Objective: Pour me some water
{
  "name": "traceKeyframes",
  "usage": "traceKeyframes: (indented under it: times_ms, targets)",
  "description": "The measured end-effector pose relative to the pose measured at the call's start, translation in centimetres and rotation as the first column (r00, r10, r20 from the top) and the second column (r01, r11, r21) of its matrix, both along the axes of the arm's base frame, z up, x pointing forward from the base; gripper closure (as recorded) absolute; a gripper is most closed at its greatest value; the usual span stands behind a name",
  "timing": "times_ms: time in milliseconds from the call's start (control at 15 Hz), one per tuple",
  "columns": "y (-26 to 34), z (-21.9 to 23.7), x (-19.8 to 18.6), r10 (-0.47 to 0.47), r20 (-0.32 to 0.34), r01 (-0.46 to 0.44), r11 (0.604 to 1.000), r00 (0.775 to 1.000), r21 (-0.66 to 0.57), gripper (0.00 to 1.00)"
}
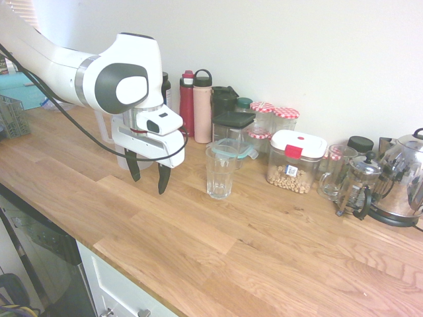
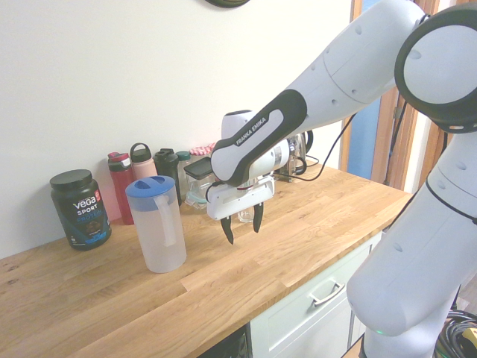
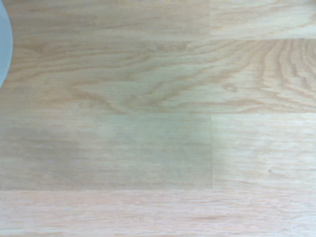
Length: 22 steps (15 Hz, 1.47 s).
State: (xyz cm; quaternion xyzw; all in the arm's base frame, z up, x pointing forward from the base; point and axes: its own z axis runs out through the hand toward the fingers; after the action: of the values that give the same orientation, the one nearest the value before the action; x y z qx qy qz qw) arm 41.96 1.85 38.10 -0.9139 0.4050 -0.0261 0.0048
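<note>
A frosted water pitcher (image 2: 156,224) with a blue lid stands on the wooden counter (image 2: 112,298). In the first exterior view the pitcher (image 1: 104,130) is mostly hidden behind my wrist. An empty clear drinking glass (image 1: 219,172) stands upright to one side of my gripper. My gripper (image 1: 147,175) hangs just above the counter between pitcher and glass, fingers pointing down, open, with nothing between them. From the other side the gripper (image 2: 241,230) is a short way from the pitcher, not touching it. The wrist view shows bare wood and a pale curved rim (image 3: 3,44) at one side.
Along the wall stand several bottles (image 1: 203,105), lidded jars (image 1: 285,119), a clear container of nuts (image 1: 294,162), a French press (image 1: 357,185) and a metal kettle (image 1: 404,178). A dark protein tub (image 2: 80,209) sits beyond the pitcher. The counter's front edge (image 1: 119,261) is close.
</note>
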Motion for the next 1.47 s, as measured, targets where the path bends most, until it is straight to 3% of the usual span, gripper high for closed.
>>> traceKeyframes:
  times_ms: [200,333,533,867,1067,1333,1400,1467]
  targets:
    - [0.0,0.2,0.0,-0.031,0.002,0.031,0.999,1.000,0.017,0.00]
    - [1.1,2.1,-0.6,-0.108,0.026,0.107,0.994,0.994,0.022,0.00]
    - [5.4,6.8,-3.2,-0.154,0.090,0.154,0.988,0.984,0.013,0.00]
    - [13.1,12.2,-6.8,-0.129,0.229,0.135,0.991,0.965,-0.009,0.00]
    - [17.0,14.3,-5.6,-0.115,0.311,0.131,0.991,0.943,-0.032,0.00]
    - [20.5,14.2,-1.3,-0.102,0.345,0.119,0.993,0.933,-0.027,0.00]
    - [21.0,13.9,-0.4,-0.108,0.347,0.125,0.992,0.932,-0.029,1.00]
    - [21.3,13.5,0.4,-0.118,0.345,0.138,0.990,0.931,-0.033,1.00]
